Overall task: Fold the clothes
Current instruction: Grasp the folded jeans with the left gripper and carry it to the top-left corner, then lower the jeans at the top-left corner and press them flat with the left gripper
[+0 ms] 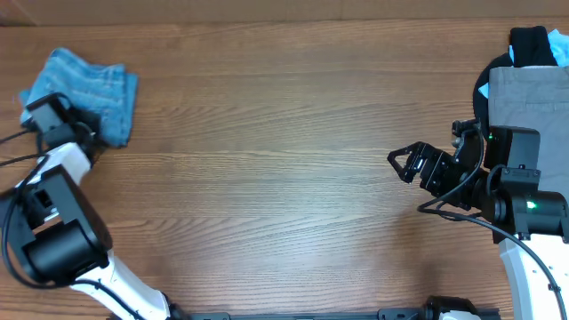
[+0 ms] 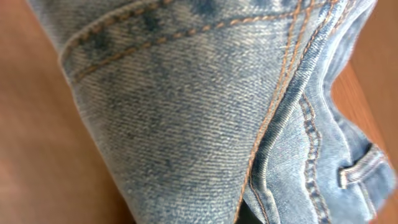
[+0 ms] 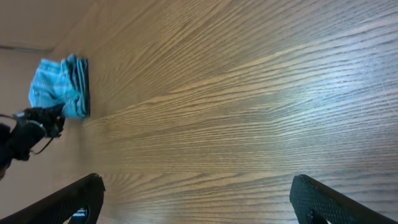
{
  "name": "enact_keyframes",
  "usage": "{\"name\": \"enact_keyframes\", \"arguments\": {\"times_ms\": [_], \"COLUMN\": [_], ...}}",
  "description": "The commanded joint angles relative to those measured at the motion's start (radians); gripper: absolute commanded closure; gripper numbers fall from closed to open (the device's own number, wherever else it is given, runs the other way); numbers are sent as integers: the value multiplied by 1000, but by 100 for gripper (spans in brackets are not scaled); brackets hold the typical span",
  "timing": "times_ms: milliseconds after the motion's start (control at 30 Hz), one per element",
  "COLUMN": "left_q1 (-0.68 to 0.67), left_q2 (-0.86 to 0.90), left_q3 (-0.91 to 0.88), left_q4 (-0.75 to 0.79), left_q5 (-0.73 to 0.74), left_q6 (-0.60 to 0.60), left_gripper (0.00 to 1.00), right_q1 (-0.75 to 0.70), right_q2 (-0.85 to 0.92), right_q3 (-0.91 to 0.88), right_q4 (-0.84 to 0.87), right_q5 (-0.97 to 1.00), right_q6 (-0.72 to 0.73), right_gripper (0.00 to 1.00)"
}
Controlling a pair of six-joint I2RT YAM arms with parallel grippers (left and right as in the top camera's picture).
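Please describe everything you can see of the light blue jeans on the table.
The light blue denim jeans lie folded into a compact bundle at the far left corner of the brown wooden table. The faded fabric shows orange stitched seams and a belt loop. The left end effector grips its near edge.

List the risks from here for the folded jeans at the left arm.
1. The left end effector is gripping the jeans. Denim fills its wrist view and its fingers are hidden. Pulling away could catch the belt loop and drag the fold open.
2. The bundle looks uneven, with layers bulging at one side, so it may slump by itself.
3. The right arm stands close to a pile of clothes; a swing might disturb it.
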Motion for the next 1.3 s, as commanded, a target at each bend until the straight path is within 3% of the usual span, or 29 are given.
{"name": "enact_keyframes", "arguments": {"times_ms": [0,200,367,800,1000,1167,1200,1267], "left_q1": [-12,-12,-16,-51,-63,-90,-98,-103], "left_q2": [122,299,339,380,475,488,488,488], "left_q3": [106,313,404,424,511,553,557,557], "left_q4": [10,-87,-88,8,-30,-70,-71,-74], "left_q5": [-5,8,-34,-84,24,19,20,20], "left_q6": [48,21,-5,-74,-16,55,55,55], "left_gripper": [96,96,96,96,96,95,88,86], "right_q1": [-3,-3,-3,-3,-3,-3,-3,-3], "right_q2": [-4,-4,-4,-4,-4,8,22,40], "right_q3": [22,22,22,22,22,21,22,21], "right_q4": [-14,-51,-72,-99,-103,-105,-109,-117], "right_q5": [8,8,8,8,8,8,8,8], "right_q6": [-2,-2,-2,-2,-2,-2,-2,-2], "right_gripper": [0,0,0,0,0,0,0,0]}}
